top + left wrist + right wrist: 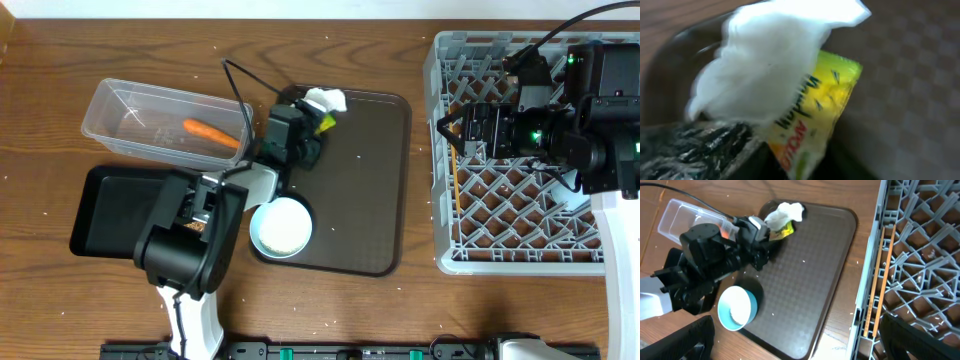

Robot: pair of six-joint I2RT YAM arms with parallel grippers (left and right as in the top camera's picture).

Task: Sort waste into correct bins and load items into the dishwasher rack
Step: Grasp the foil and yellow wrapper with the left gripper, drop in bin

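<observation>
The scene is lit brightly and evenly from above, and only soft, short shadows are cast. In the left wrist view everything is blurred. The crumpled white tissue [770,60] directly ahead of the left gripper [315,128] is blown out to featureless white, the foil wrapper [815,110] under it is smeared, and the brown tray [910,100] beyond is defocused. The right wrist view is rendered sharper.

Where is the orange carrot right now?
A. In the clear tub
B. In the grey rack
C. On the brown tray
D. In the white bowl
A: the overhead view shows the carrot lying inside the clear tub.
</observation>
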